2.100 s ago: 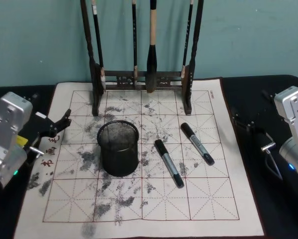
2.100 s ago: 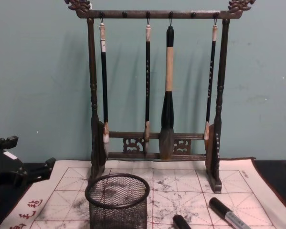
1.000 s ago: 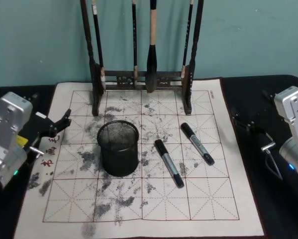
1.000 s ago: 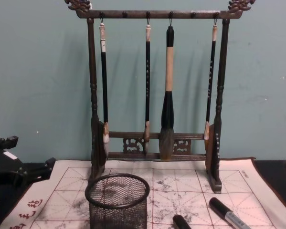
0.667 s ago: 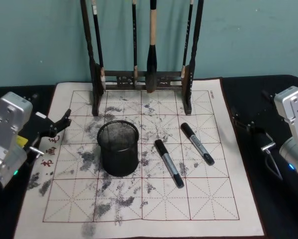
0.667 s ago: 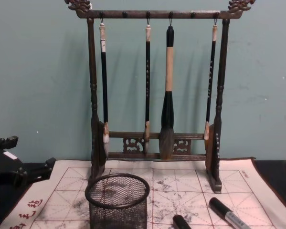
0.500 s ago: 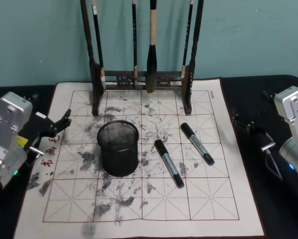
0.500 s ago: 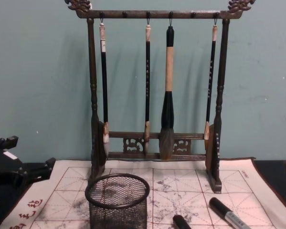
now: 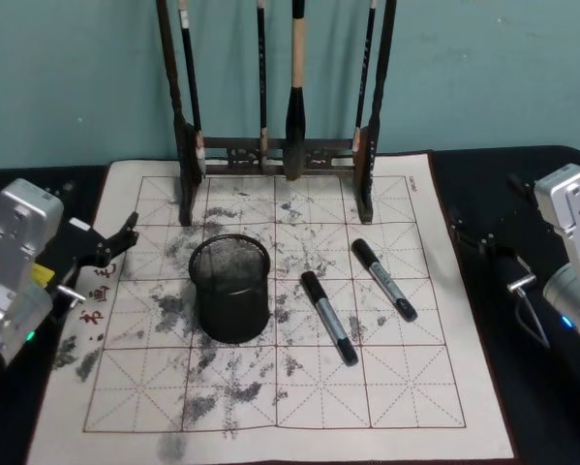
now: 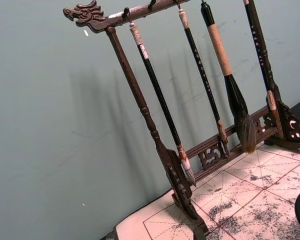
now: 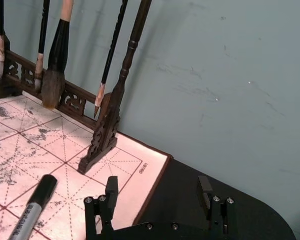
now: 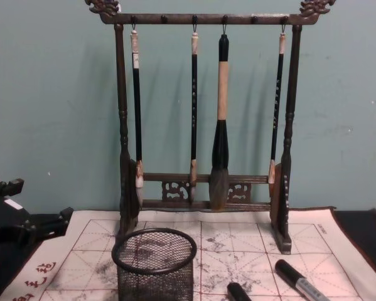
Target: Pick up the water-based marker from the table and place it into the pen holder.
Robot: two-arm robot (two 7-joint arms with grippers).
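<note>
Teal painted wall [image 12: 49, 94] backs a dark flat table [image 9: 493, 170] spread with a cream mat [image 9: 386, 387] ruled in red grid lines, marked with red characters on its left border and blotched with grey ink. Left of the mat's middle stands the pen holder [image 9: 230, 291], a short round cup of black wire mesh with a thick smooth rim, upright and with nothing visible inside.

2 markers lie flat on the mat to its right, slim black cylinders with grey labelled barrels. The first marker [image 9: 329, 318] is just beside the holder without touching it, and the second marker [image 9: 384, 280] lies farther right, roughly parallel and apart from the first.

At the mat's far edge rises a tall dark wooden brush rack [image 12: 122, 125] with turned posts, carved ends and a fretwork rail, from which hang 4 brushes [image 12: 221, 125], 1 of them much thicker than the others.

The left gripper [image 12: 36, 204] hovers over the mat's left border, fingers spread and empty. The right gripper [image 11: 157, 185] sits over the dark table off the mat's right edge, fingers wide apart and holding nothing. Nothing lies between the markers and the holder.
</note>
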